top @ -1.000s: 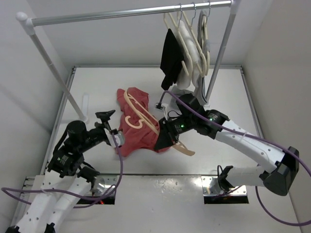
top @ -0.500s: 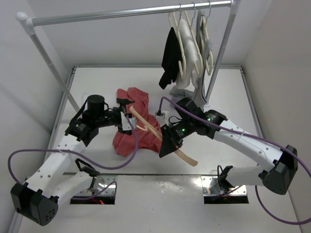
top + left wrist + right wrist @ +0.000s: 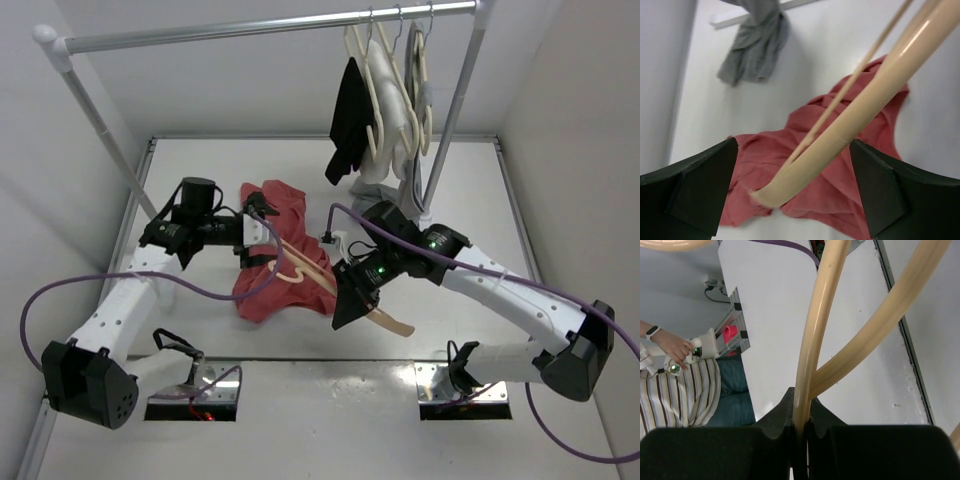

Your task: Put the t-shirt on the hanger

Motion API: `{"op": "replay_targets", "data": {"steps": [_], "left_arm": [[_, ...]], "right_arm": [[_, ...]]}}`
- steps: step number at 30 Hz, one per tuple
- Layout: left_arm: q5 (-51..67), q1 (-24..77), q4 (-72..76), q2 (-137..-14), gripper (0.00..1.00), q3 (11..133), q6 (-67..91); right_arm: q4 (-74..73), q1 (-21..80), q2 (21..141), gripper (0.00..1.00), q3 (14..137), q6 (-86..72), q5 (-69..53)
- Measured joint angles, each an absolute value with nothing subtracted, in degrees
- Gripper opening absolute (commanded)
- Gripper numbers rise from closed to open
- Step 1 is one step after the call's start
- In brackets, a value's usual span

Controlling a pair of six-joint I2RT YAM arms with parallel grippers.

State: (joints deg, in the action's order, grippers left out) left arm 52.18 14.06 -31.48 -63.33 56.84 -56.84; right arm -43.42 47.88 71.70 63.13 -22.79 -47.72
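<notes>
Hanger now bracketed by left hand, swung in over t-shirt, spread wide, not gripping; right hand clamps hanger bar. T-shirt on desk, dressing unstarted.

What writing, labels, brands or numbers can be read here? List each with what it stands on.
None: no text is readable in any view. The t-shirt, the hanger, the black garment on the rail and the table show no print, label or number.
</notes>
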Motion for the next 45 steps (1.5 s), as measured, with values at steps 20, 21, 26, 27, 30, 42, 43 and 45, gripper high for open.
{"op": "replay_targets", "data": {"steps": [20, 21, 26, 27, 30, 42, 43, 45], "left_arm": [[50.0, 16.9, -39.5, -70.2, 0.0, 58.2, -65.1], [49.8, 16.7, -40.3, -70.2, 0.0, 58.2, -65.1], [50.4, 16.6, -43.7, -68.7, 0.0, 58.2, -63.2], [50.4, 16.8, -44.1, -67.8, 0.0, 58.2, -62.9], [50.3, 17.0, -44.4, -66.4, 0.0, 58.2, -62.7], [49.1, 17.3, -44.6, -66.3, 0.0, 58.1, -62.3], [49.1, 17.4, -44.5, -66.3, 0.0, 58.0, -62.0], [48.7, 17.5, -44.4, -66.3, 0.0, 57.8, -60.7]], "right_arm": [[-48.1, 46.9, 71.7, 0.37, 67.2, -21.4, -34.6], [-48.1, 47.1, 71.6, 0.5, 67.3, -21.2, -32.6], [-45.8, 47.5, 72.1, 0.84, 67.7, -20.6, -22.7], [-44.4, 47.5, 72.1, 0.86, 67.7, -20.5, -21.5], [-40.2, 47.5, 72.1, 0.89, 67.7, -20.5, -20.3], [-27.5, 48.2, 75.0, 0.79, 67.8, -20.4, -20.6], [-26.5, 48.2, 75.2, 0.56, 67.8, -20.6, -20.6], [-24.9, 48.2, 75.8, 0.28, 67.9, -21.2, -21.2]]}}
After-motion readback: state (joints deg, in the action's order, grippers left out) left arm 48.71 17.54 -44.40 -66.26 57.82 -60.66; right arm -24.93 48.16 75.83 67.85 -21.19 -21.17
